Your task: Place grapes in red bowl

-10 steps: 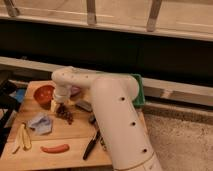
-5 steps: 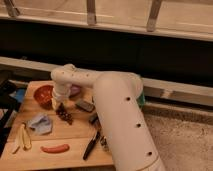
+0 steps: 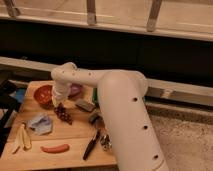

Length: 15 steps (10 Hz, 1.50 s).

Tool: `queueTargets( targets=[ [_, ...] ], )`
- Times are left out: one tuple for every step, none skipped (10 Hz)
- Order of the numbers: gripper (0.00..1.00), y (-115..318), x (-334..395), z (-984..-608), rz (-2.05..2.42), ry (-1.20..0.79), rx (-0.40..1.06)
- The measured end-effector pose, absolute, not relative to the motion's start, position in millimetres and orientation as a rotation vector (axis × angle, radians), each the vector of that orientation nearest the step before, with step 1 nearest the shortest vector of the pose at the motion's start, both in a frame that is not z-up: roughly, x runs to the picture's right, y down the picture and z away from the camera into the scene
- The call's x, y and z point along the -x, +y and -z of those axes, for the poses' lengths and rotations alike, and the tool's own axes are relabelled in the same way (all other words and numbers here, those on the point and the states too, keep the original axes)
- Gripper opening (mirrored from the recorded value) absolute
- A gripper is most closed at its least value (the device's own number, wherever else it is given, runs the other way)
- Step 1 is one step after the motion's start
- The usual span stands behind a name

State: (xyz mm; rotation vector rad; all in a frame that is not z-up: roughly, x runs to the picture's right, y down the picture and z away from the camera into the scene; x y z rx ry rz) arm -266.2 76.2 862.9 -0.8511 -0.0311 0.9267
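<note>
the pincer (image 3: 59, 103) was closed right at the upper end of the grapes (image 3: 64, 115), which lay on the wooden desk (image 3: 75, 136) near the red bowl (image 3: 43, 94), not inside it.

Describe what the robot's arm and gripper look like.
The arm is cream-white: thick, rounded tubular segments with small dark dots; no cables show. The gripper, at the arm's end just above the grapes, looks pale yellowish.

One gripper (image 3: 59, 103) at the top end of one bunch of grapes (image 3: 63, 114), one red bowl (image 3: 43, 93), one purple bowl (image 3: 76, 90), one sausage (image 3: 55, 148), one crumpled blue cloth (image 3: 40, 123), one tabletop (image 3: 75, 132)
</note>
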Motion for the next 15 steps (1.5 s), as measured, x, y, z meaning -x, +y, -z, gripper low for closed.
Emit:
queueTargets(
  targets=[
    [0.0,71.7,263.5,-859.4,-0.933,-0.041,0.838],
    [0.0,62.4,259.2,-853.9,-0.941,-0.051,0.818],
    [0.0,50.9,253.8,-848.2,-0.947,-0.059,0.793],
    [0.0,38.6,248.1,-842.8,-0.951,-0.066,0.767],
    [0.0,19.3,240.1,-834.4,-0.957,-0.075,0.724],
    [0.0,-1.5,232.2,-826.6,-0.962,-0.085,0.679],
    [0.0,-16.2,227.7,-821.8,-0.968,-0.096,0.648],
    [0.0,-38.1,224.4,-816.0,-0.985,-0.133,0.604],
    [0.0,-55.8,222.5,-812.4,-1.009,-0.186,0.567],
    [0.0,-66.8,220.6,-811.0,-1.026,-0.22,0.539],
    [0.0,-82.6,230.2,-809.1,-1.034,-0.264,0.51],
    [0.0,-96.6,240.4,-806.1,-1.04,-0.3,0.496],
    [0.0,-106.2,240.7,-807.3,-1.046,-0.324,0.48],
    [0.0,-113.3,240.7,-807.9,-1.047,-0.346,0.469],
    [0.0,-122.8,252.4,-806.2,-1.04,-0.384,0.464]
  ],
)
